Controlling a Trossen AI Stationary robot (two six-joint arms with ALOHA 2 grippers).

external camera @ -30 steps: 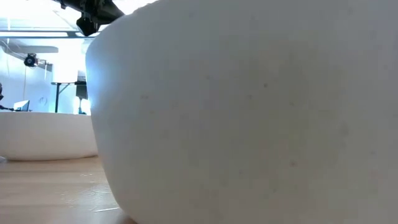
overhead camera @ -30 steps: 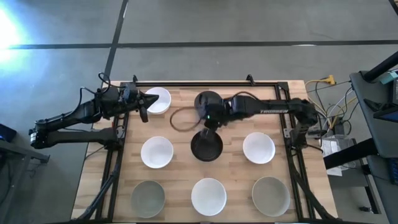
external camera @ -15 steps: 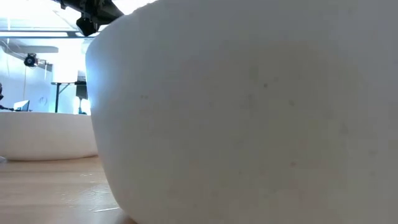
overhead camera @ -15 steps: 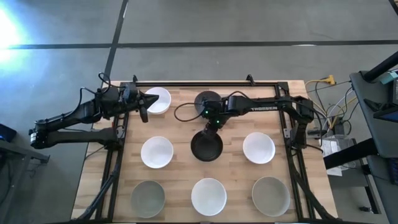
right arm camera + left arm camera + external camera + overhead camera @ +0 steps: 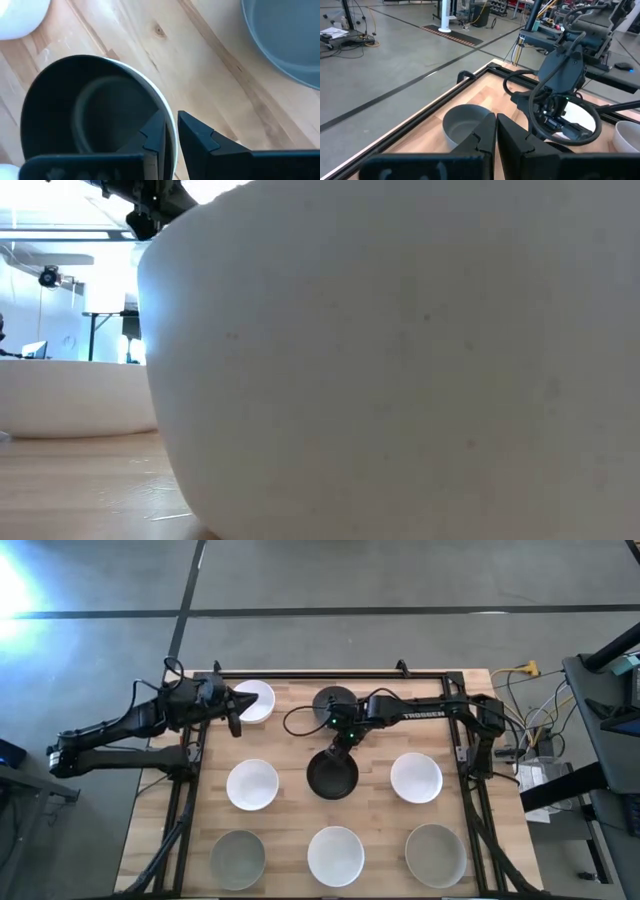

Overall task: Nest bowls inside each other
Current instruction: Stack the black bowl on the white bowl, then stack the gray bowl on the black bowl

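Observation:
Several bowls stand on their bases on the wooden table. In the high view, a black bowl (image 5: 332,778) is at the centre and a dark grey bowl (image 5: 330,698) is behind it at the far edge. My right gripper (image 5: 340,748) is at the black bowl's far rim and shut on it. White bowls (image 5: 252,785) (image 5: 416,778) (image 5: 335,855) and pale grey-green ones (image 5: 238,858) (image 5: 435,855) surround it. My left gripper (image 5: 233,720), shut, is held high in the air, well above the far-left white bowl (image 5: 256,700). My right gripper (image 5: 170,117) has the black bowl's far rim (image 5: 161,102) between its fingers, one finger inside the bowl and one outside. It comes from above, pointing down. The bowl stands level on the table.
A black metal frame (image 5: 320,673) runs along the table's far edge and sides. A cable loops beside the right wrist (image 5: 295,722). The low view is almost filled by a near white bowl (image 5: 400,360), with another (image 5: 70,395) at its left. Bare wood lies between the bowls.
My right gripper has come down onto the black bowl's far rim, and its wrist has cleared the dark grey bowl behind it. The black bowl has stayed in place.

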